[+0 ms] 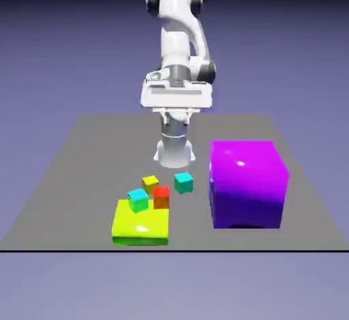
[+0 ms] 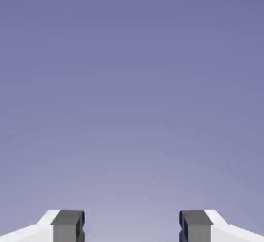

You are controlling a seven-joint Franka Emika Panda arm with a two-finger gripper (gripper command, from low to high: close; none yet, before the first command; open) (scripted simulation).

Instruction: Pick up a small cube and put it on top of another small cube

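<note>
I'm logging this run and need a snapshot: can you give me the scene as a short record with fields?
gripper: open, nothing between the fingers, only backdrop in the hand view
small cube: teal, alone on the table
another small cube: cyan top, at the lime slab's edge
red-orange cube: beside it
yellow cube: behind these
purple block: exterior view's right
stacking: not yet done

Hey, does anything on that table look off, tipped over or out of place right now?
One thing: the cyan-topped cube sits tilted on the far corner of the flat lime-yellow block, not flat on the table. The teal cube, red-orange cube, yellow cube and purple block look undisturbed.
</note>
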